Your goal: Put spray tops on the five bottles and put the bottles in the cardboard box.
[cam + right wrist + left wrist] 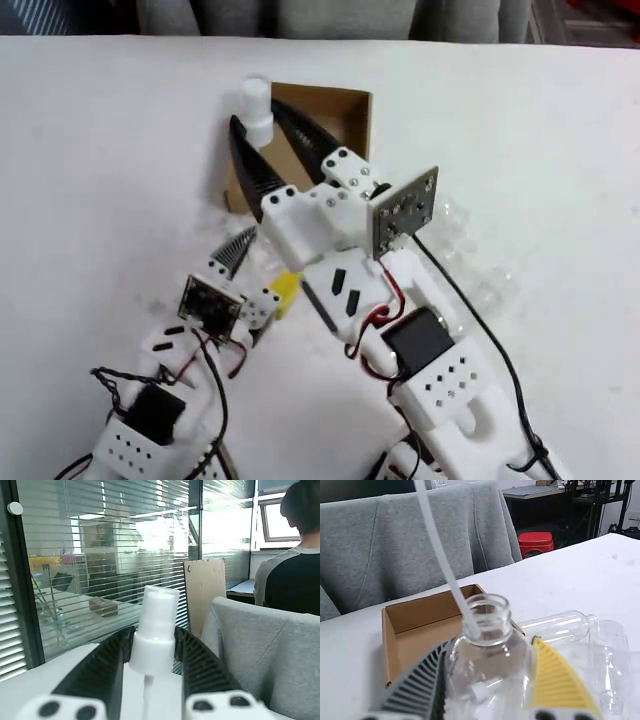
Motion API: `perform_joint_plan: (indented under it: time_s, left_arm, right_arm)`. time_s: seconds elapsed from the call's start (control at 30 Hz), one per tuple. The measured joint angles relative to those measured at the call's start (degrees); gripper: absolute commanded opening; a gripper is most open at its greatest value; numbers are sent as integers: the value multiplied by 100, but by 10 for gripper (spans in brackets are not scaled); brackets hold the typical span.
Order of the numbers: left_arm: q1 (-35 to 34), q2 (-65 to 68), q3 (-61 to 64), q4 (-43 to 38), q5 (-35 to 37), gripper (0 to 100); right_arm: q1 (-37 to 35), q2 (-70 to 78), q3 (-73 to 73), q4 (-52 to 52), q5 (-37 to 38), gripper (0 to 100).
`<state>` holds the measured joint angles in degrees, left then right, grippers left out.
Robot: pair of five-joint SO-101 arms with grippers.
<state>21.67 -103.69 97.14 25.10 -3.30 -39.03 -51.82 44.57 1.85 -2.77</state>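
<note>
Both clamped | right gripper (154, 631) holds spray top (152, 645) | its tube (445, 565) slants from upper left into bottle (487, 667) in our left gripper (493, 641)

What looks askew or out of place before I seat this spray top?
The dip tube enters the bottle in the left end effector at a slant, not straight down; the right end effector holds the spray top off-axis. A spare bottle lies on its side.

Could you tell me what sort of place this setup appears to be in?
Probably an office or lab workroom: slatted window blinds, grey upholstered seats and a plain white table.
</note>
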Motion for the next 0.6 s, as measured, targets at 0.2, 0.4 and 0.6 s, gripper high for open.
perform_joint_plan:
  time_s: [0.2, 0.4, 0.6]
  left_arm:
    - [0, 0, 0, 0, 0, 24]
    - [0, 0, 0, 70, 0, 24]
    - [0, 0, 0, 114, 0, 24]
  right_arm:
    - [105, 0, 0, 0, 0, 15]
    - [308, 0, 0, 0, 0, 15]
    - [308, -202, 0, 0, 0, 15]
